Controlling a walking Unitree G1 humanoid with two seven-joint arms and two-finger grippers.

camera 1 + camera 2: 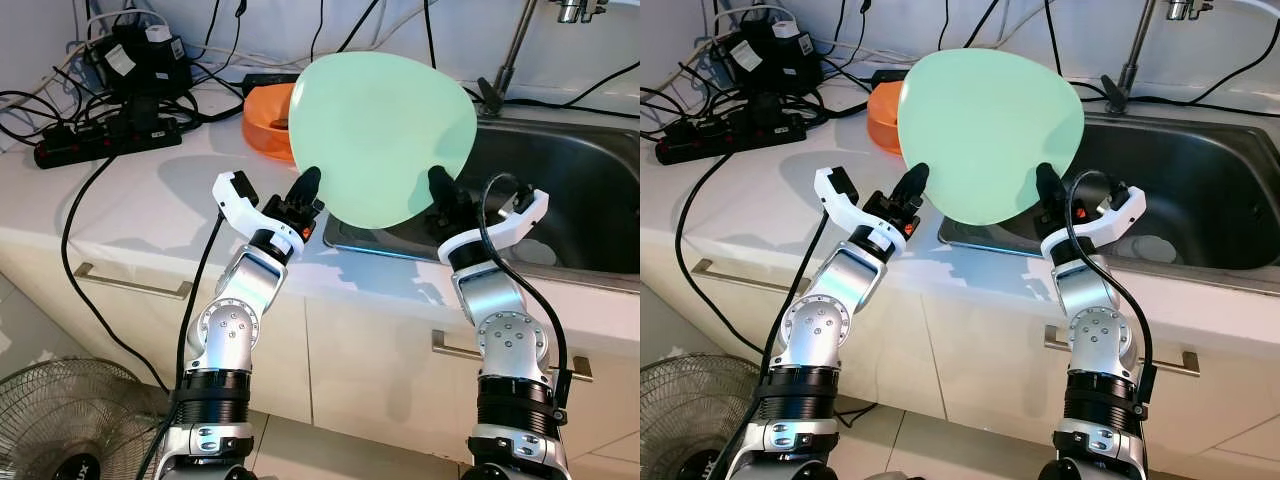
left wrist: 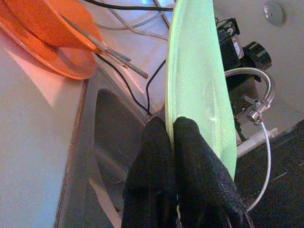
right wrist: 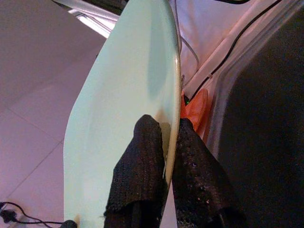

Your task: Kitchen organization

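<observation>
Both grippers hold a pale green plate (image 1: pixel 382 140) upright above the sink's (image 1: pixel 570 190) left edge: the left gripper (image 2: pixel 172 130) pinches its lower left rim, the right gripper (image 3: pixel 168 142) its lower right rim. An orange bowl (image 1: pixel 265 125) sits on the worktop (image 1: pixel 130 200) behind it.

Black power strip (image 1: pixel 105 141) and tangled cables (image 1: pixel 60 75) on the white counter (image 1: pixel 150 190); fan (image 1: pixel 70 425) on the floor.

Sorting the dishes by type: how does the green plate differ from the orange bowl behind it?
The green plate is pale, flat and larger; the orange bowl is bright and deeper. The plate is held upright in the air, pinched at its rim by the left end effector and right end effector; the bowl rests on the counter.
</observation>
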